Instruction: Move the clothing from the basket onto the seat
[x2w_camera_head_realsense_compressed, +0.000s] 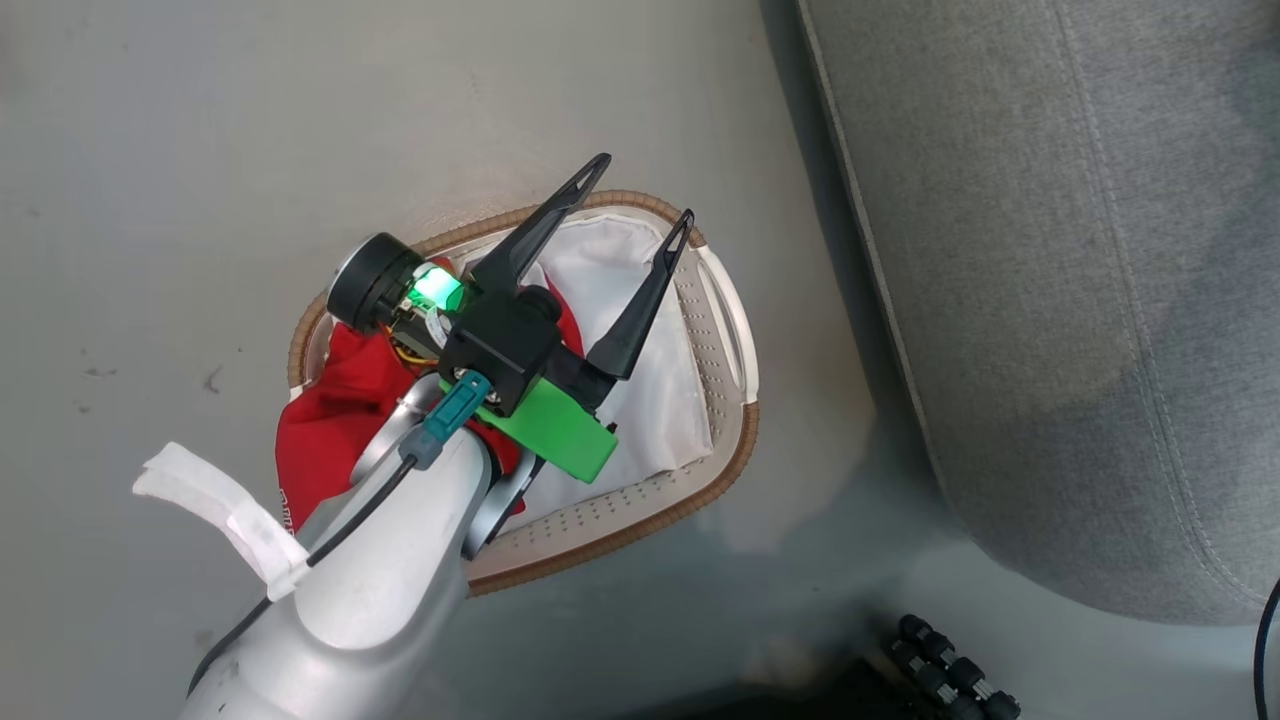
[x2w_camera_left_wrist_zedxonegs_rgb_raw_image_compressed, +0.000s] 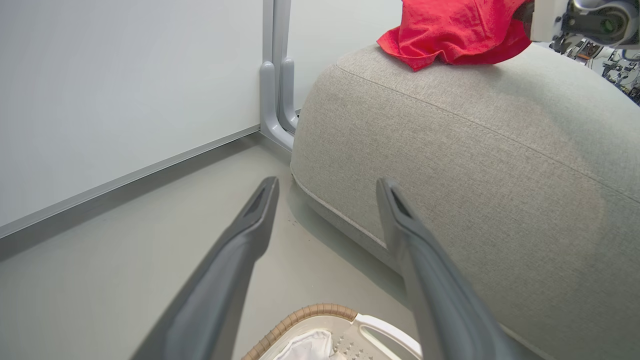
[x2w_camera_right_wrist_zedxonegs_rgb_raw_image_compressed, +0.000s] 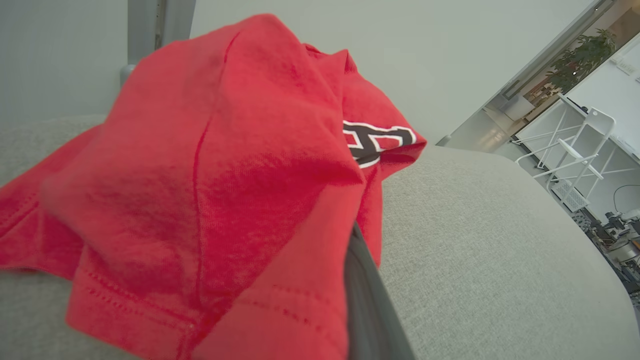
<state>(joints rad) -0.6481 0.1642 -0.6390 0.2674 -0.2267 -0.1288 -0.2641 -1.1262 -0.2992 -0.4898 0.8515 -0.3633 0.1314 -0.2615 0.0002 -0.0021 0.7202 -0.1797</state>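
the left gripper (x2w_camera_head_realsense_compressed: 643, 190) hangs over the basket (x2w_camera_head_realsense_compressed: 722, 330) with its two dark fingers (x2w_camera_head_realsense_compressed: 640, 300) spread wide apart, holding nothing. the white liner (x2w_camera_head_realsense_compressed: 610, 270) lies under the fingers. some red clothing (x2w_camera_head_realsense_compressed: 335, 400) sits in the basket behind the fingers, back by the wrist and partly under the arm, not between the tips. it spills over the basket's rim on that side. the basket stands on the floor (x2w_camera_head_realsense_compressed: 200, 150), near the grey seat (x2w_camera_head_realsense_compressed: 1050, 300). in the left wrist view the seat is past the fingertips, and more red clothing (x2w_camera_left_wrist_zedxonegs_rgb_raw_image_compressed: 450, 30) lies on top of it, well apart from these fingers.

the right gripper (x2w_camera_right_wrist_zedxonegs_rgb_raw_image_compressed: 357, 250) is over the seat. its fingers are closed tight, with red clothing (x2w_camera_right_wrist_zedxonegs_rgb_raw_image_compressed: 225, 175) pinched in them. the cloth drapes over the one dark finger (x2w_camera_right_wrist_zedxonegs_rgb_raw_image_compressed: 367, 310) that shows and spreads out onto the seat (x2w_camera_right_wrist_zedxonegs_rgb_raw_image_compressed: 500, 250) ahead of the fingers.
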